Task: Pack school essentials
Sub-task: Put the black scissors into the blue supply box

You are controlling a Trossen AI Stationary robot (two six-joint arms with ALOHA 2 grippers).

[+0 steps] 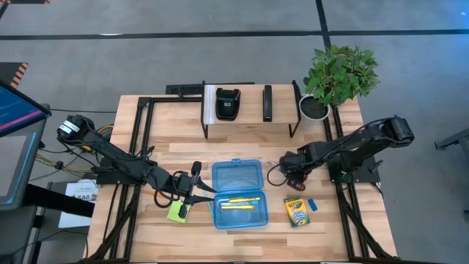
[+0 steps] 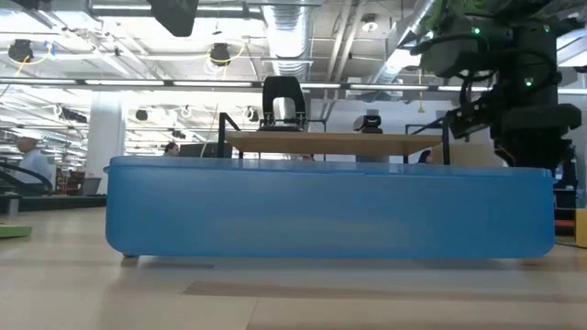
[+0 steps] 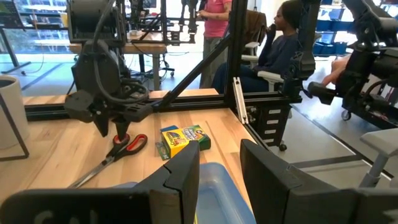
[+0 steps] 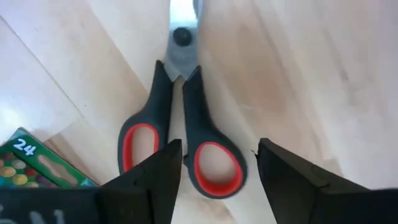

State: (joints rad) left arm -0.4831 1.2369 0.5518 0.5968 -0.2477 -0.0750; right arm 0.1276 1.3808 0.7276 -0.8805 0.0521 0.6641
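1. The right claw [image 4: 217, 180] hangs just above the scissors [image 4: 180, 143], its two dark fingers [image 4: 155, 180] apart and straddling one of the red-lined handle loops; nothing is clamped.
2. The scissors lie flat on the counter [image 1: 242, 143], to the right of the blue case [image 1: 237, 193], handles toward the claw, blades shut.
3. The crayon box [image 1: 296, 211] lies just nearer than that claw, to the right of the case, with the small blue eraser [image 1: 313, 206] just to its right.
4. The left claw [image 3: 221, 177] sits at the case's left edge, fingers apart and gripping nothing.
5. Next to it, on the near left, lies the lime-green sticky-note pad [image 1: 176, 213].
6. The case is open, and yellow pencils [image 1: 238, 203] lie inside its near half.
7. At the far side stand a black frame [image 1: 249, 110] carrying a black boxy device [image 1: 228, 103], and a potted plant [image 1: 338, 75] at the far right corner.
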